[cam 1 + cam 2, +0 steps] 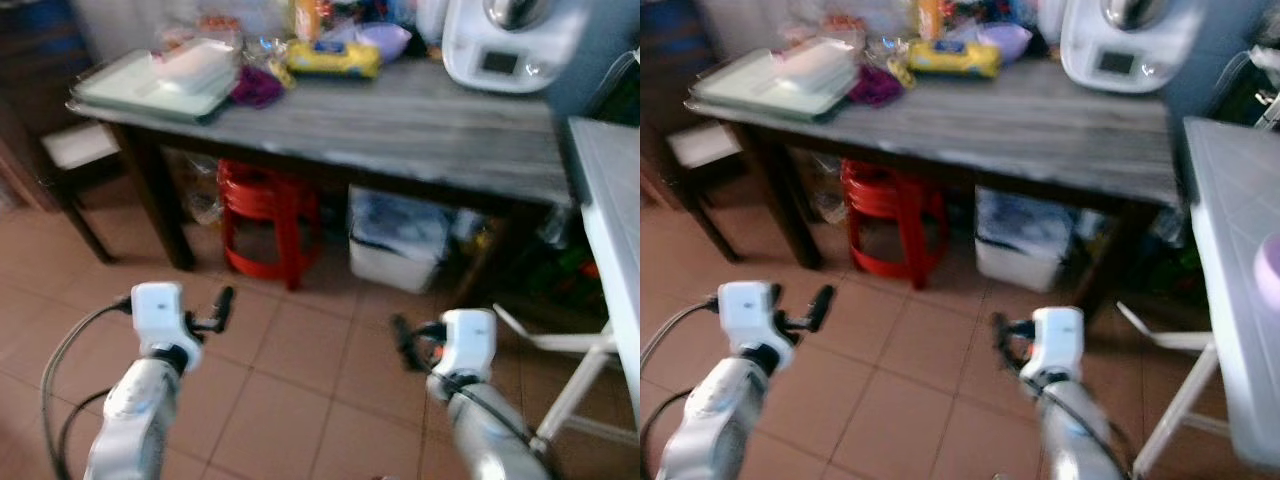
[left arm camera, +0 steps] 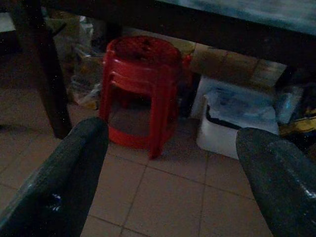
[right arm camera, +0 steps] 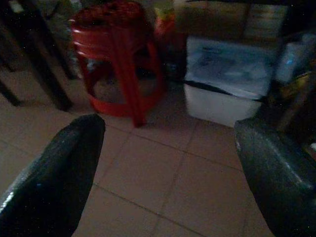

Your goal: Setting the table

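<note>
The grey wooden table [image 1: 400, 125] stood ahead at twelve o'clock, carrying a pale tray [image 1: 150, 90] at its eleven o'clock corner, a yellow packet [image 1: 335, 57] toward the back and a white appliance [image 1: 505, 40] at one o'clock. Beneath it sat stacked red stools [image 1: 268, 215] beside a white lidded box [image 1: 400, 240]. Both arms were held low over the tiled floor [image 1: 300, 370]: the left gripper [image 2: 168, 173] was spread wide and empty, and the right gripper [image 3: 168, 168] likewise gaped, grasping nothing.
</note>
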You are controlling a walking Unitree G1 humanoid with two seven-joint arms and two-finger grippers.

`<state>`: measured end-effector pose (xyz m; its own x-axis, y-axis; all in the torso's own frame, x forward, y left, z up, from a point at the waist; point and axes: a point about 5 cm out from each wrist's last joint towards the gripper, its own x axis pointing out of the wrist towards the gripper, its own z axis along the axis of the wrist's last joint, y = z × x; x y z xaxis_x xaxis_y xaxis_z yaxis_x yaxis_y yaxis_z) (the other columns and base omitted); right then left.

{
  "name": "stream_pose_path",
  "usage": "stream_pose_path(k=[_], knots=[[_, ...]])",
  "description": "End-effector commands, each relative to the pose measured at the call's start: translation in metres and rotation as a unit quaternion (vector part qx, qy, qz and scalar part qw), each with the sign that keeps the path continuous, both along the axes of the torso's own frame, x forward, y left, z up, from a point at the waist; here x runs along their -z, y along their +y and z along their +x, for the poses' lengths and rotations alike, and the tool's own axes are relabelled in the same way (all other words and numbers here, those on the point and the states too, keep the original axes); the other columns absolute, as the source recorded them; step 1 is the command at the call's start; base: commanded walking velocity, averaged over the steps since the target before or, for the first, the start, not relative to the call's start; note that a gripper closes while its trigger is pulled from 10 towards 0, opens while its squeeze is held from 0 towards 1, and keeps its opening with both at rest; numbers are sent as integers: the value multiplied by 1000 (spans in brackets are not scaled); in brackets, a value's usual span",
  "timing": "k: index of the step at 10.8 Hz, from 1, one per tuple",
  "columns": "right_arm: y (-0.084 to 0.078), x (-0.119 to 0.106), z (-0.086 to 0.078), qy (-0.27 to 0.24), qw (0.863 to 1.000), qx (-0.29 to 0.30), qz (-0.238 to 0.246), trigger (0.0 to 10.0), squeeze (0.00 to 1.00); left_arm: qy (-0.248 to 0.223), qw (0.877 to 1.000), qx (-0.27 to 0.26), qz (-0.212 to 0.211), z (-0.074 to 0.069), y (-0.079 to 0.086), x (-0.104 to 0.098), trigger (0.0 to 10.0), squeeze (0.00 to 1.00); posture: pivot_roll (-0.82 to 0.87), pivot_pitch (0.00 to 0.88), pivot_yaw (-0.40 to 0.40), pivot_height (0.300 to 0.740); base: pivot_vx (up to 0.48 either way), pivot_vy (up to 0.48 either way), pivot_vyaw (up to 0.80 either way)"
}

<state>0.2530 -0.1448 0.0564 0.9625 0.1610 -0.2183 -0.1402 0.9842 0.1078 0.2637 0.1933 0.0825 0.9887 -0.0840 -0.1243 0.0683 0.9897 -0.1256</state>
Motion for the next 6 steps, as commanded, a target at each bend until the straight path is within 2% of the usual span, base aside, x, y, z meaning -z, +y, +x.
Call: stream_pose_path(k=[1, 4, 5, 6], knots=[[-6, -7, 2, -15, 1000, 6, -9, 10000, 0, -10, 1000, 6, -3, -1, -3, -3, 10000, 0, -42, 121, 55, 740, 0, 0, 0], [-15, -48, 12, -101, 994, 22, -36, 10000, 0, -103, 994, 4, -19, -3, -18, -37, 10000, 0, -48, 119, 53, 740, 0, 0, 0], [-18, -67, 15, -136, 989, 24, -52, 10000, 0, -141, 990, 4, 9, -1, -21, -51, 10000, 0, -55, 122, 57, 740, 0, 0, 0], [-21, -81, 17, -154, 986, 30, -63, 10000, 0, -154, 988, 12, 16, 1, -23, -56, 10000, 0, -81, 119, 71, 740, 0, 0, 0]])
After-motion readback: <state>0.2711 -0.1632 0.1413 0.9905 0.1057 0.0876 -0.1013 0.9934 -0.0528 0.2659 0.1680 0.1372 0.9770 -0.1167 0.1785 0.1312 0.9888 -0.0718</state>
